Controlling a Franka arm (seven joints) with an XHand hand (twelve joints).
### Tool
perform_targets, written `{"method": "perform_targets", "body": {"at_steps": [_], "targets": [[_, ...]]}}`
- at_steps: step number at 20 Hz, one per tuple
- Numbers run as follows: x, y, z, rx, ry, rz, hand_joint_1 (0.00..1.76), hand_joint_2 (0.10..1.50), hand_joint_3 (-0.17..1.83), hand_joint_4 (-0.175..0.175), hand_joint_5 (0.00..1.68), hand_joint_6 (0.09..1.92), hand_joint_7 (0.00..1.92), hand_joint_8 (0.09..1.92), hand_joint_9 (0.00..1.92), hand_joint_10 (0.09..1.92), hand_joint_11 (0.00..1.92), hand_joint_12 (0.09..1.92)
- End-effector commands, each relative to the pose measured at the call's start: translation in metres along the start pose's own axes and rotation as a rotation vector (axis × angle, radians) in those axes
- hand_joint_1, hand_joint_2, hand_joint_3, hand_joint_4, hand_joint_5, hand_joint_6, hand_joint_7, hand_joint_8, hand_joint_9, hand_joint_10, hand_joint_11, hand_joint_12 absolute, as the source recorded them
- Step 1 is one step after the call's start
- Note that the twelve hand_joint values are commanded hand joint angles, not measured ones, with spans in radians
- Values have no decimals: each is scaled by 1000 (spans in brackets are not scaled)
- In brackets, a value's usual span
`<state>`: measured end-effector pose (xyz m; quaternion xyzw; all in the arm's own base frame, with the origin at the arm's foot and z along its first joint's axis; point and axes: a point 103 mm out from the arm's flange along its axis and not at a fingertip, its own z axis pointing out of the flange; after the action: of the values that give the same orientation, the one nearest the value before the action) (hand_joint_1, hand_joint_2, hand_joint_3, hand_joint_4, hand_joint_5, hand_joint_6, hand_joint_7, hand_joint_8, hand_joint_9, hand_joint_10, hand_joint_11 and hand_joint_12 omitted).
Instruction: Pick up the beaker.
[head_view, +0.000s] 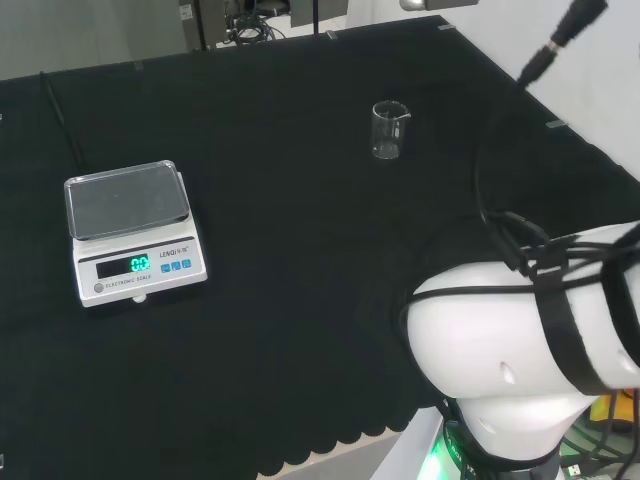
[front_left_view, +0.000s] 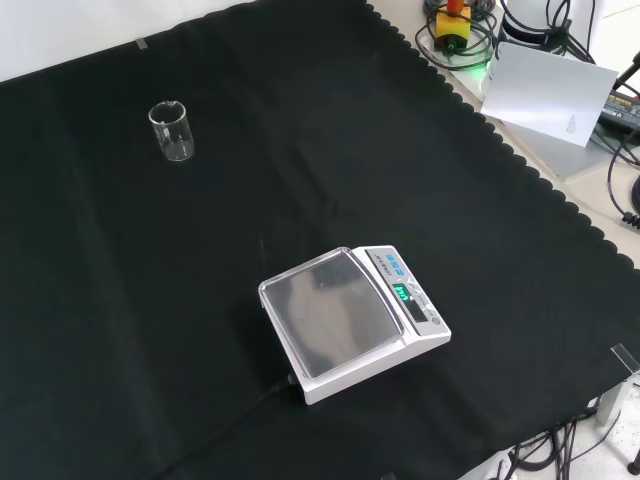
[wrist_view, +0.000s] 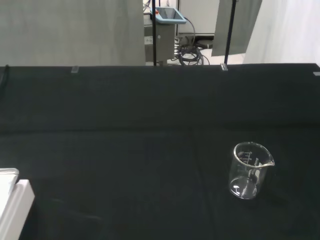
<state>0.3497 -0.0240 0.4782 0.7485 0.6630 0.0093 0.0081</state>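
Observation:
A small clear glass beaker (head_view: 389, 131) stands upright on the black cloth, far and to the right in the head view. The front view has the beaker (front_left_view: 172, 131) at the upper left, alone on the cloth. In the wrist view the beaker (wrist_view: 248, 170) looks empty, with printed marks on its wall and a spout at its rim, some way off from the camera.
A white electronic scale (head_view: 130, 232) with a grey pan and a lit green display sits at the left in the head view, and the scale (front_left_view: 350, 320) lies near the middle of the front view. The arm's white link (head_view: 530, 340) stands at the head view's lower right.

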Motion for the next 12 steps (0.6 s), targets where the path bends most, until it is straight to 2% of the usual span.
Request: {"method": "perform_targets", "body": {"at_steps": [1, 5, 8, 12], "targets": [[-60, 113, 103, 113, 27, 85, 490, 687, 249, 5, 111, 87, 92, 673, 215, 822, 0, 1401], [-71, 134, 125, 133, 34, 97, 493, 687, 246, 4, 112, 87, 92, 672, 215, 822, 0, 1400], [-80, 147, 146, 157, 75, 112, 494, 689, 245, 4, 112, 87, 93, 671, 215, 823, 0, 1399], [-86, 163, 180, 194, 72, 119, 495, 690, 242, 3, 113, 87, 95, 671, 218, 824, 0, 1397]]}}
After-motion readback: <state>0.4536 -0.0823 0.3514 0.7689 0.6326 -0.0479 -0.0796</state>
